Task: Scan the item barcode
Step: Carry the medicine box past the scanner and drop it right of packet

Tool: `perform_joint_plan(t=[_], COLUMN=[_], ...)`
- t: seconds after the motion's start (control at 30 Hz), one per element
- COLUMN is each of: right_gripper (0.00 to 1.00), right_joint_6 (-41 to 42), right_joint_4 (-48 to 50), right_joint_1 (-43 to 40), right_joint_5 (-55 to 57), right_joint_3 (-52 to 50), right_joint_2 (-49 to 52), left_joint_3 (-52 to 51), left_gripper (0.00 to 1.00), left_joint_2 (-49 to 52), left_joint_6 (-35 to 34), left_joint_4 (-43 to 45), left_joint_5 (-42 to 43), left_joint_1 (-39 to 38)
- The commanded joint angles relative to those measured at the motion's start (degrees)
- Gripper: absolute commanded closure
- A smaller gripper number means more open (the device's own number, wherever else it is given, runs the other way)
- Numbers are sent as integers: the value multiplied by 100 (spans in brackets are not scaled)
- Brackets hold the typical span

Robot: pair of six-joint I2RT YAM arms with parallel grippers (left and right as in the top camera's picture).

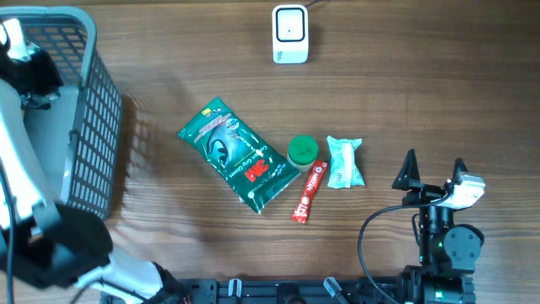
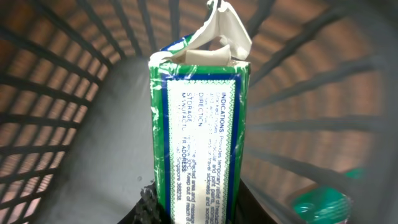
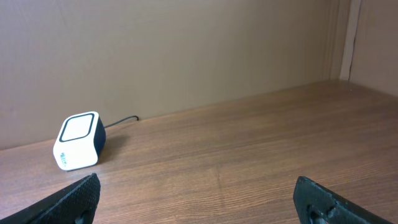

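Near basket (image 2: 68,134) rim, left gripper (image 2: 196,210) releases box (image 2: 199,118); right gripper (image 3: 198,200) gapes above table (image 3: 249,134)

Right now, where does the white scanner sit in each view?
Overhead: scanner at top centre.
Left wrist: not in it; only a green box inside the basket.
Right wrist: scanner at lower left.
Shared landmark: wooden table, in the overhead and right wrist views.

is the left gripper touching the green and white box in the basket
Touching. The left wrist view shows the box standing upright in the left gripper, with a dark finger against each of its lower sides.
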Motion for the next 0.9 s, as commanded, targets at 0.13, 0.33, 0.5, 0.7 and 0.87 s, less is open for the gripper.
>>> perform_joint_plan(t=[0.13,0.33,0.5,0.7,0.87], right_gripper=[0,0,0,0,0], right_joint_6=[-70,-72,-72,-70,-70], right_joint_4=[20,20,20,20,20], right_joint_1=[-2,-2,-2,-2,-2], right_joint_5=[-76,-76,-79,-79,-76], right_joint_3=[-4,-4,-4,-4,-4], right_joint_2=[-42,-42,-42,-42,-42], left_joint_3=[7,7,7,7,7], left_gripper=[78,77,78,78,78], left_joint_2=[-1589,-1884,-1534,-546,708], left_joint_6=[-332,-730,-929,-931,-1550], left_joint_4=[-17,-63,9,511,1414], left_joint_5=[518,546,562,564,621], left_joint_1=[-835,-2656,-4538,-6002,-6745])
